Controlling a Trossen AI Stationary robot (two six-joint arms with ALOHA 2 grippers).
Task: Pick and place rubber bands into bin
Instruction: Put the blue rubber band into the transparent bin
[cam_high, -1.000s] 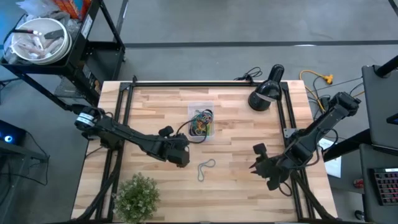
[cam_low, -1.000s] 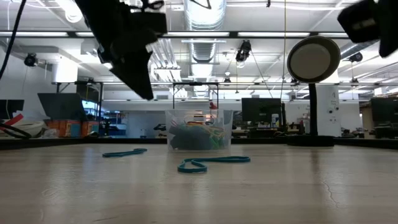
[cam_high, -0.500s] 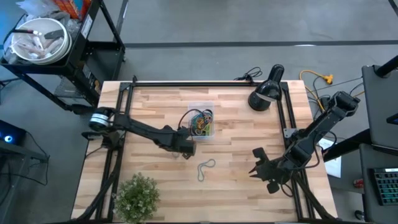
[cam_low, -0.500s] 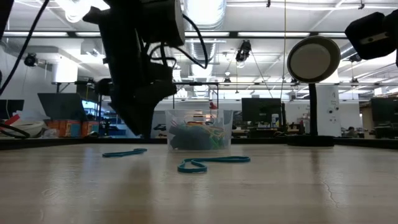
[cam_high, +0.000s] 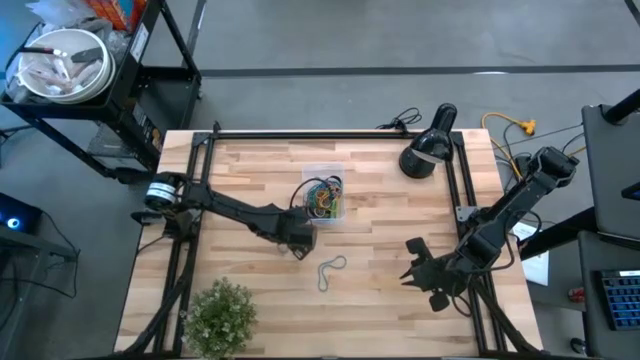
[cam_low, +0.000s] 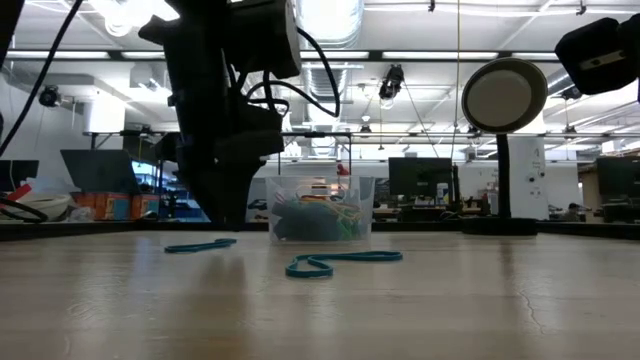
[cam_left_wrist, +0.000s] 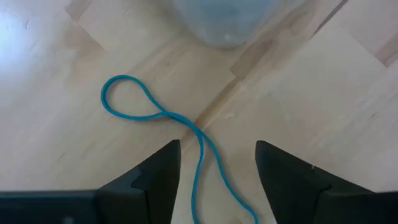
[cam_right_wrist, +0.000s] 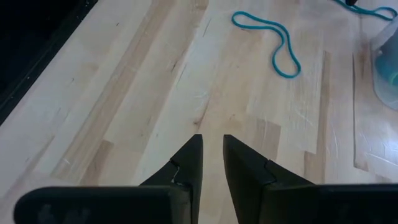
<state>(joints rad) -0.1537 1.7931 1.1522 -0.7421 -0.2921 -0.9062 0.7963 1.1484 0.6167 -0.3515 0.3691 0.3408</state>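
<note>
The bin (cam_high: 323, 195), a small clear tub, stands on the wooden table near its middle and holds a tangle of coloured rubber bands (cam_high: 322, 200). One teal rubber band (cam_left_wrist: 161, 115) lies flat on the wood just near of the bin. My left gripper (cam_left_wrist: 217, 149) hangs open over it, pointing steeply down, a finger on either side of the band's near end; I cannot tell whether they touch it. A second teal band (cam_high: 330, 270) lies flat farther toward the near edge. My right gripper (cam_high: 412, 262) waits near the right edge, open by a narrow gap, with nothing between its fingers.
A black desk lamp (cam_high: 425, 150) stands at the far right of the table and a small green plant (cam_high: 220, 315) at the near left corner. Black frame rails (cam_high: 195, 190) run along the table's sides. The second teal band lies between the two grippers.
My left gripper has come down close to the table, rolling as it went; it now stands over the teal band. My right arm has sunk a little. Neither band on the table has moved.
</note>
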